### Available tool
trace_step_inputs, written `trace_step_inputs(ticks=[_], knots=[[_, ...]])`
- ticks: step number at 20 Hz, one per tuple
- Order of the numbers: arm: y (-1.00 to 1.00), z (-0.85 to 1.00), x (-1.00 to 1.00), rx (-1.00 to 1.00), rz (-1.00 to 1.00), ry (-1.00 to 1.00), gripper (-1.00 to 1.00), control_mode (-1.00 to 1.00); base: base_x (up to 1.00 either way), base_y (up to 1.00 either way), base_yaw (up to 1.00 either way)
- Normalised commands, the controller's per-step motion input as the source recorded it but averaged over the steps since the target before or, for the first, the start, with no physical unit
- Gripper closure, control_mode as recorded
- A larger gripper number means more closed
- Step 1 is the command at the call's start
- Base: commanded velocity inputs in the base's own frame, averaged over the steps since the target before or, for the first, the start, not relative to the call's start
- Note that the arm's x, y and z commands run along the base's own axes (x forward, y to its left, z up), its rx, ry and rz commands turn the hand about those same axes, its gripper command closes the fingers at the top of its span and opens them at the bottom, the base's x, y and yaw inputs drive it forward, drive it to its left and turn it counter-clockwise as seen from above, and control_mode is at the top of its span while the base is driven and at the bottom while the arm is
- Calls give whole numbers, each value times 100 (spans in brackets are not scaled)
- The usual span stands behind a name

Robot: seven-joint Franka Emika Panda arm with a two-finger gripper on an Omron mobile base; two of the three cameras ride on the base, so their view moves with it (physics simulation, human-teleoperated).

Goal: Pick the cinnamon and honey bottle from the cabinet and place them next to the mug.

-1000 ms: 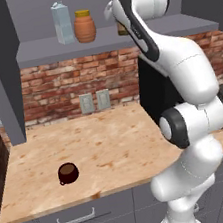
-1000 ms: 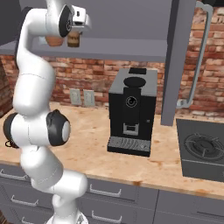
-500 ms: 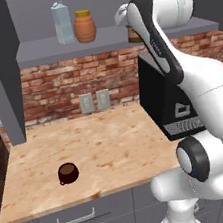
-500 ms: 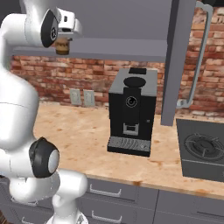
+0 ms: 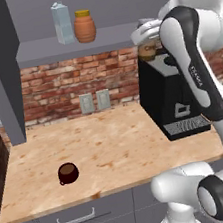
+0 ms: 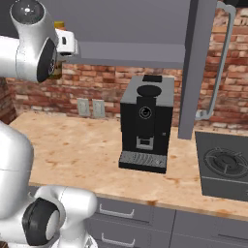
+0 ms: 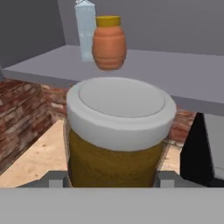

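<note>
My gripper [image 7: 112, 180] is shut on the cinnamon [image 7: 117, 114], a brown jar with a pale lid held upright between the fingers [image 7: 55, 179]. In the left base view the gripper [image 5: 148, 43] holds the cinnamon [image 5: 147, 52] in the air just in front of and below the cabinet [image 5: 73, 44] shelf edge, above the coffee machine. The honey bottle [image 5: 84, 26] stands on the shelf, also seen beyond the jar as the honey bottle [image 7: 109, 42]. The mug [image 5: 67, 173] sits on the counter at the front left. From the right, the cinnamon [image 6: 56, 70] peeks out beside my arm.
A pale blue-white carton [image 5: 61, 24] stands left of the honey bottle. A black coffee machine [image 5: 174, 99] occupies the counter's right side under the jar. A stove [image 6: 225, 165] lies further right, past a grey cabinet side panel [image 6: 193, 68]. Wooden counter [image 5: 109, 149] surrounds the mug.
The arm has drawn back from the shelf with the cinnamon jar, moving right and lower. The honey bottle, carton and mug have stayed put.
</note>
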Motion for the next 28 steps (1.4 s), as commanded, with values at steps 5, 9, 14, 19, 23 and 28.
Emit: trace_step_inputs(ticks=[5, 9, 14, 19, 23, 28], knots=[[14, -48, -65, 0, 39, 0, 100, -100, 0, 0, 0], [51, -47, -32, 0, 48, 0, 100, -100, 0, 0, 0], [62, -43, 0, 0, 55, 0, 100, -100, 0, 0, 0], [48, -33, 3, 0, 47, 0, 100, -100, 0, 0, 0], [13, -35, 25, 0, 17, -3, 100, -100, 0, 0, 0], [12, -42, 1, 0, 3, -7, 100, -100, 0, 0, 0]])
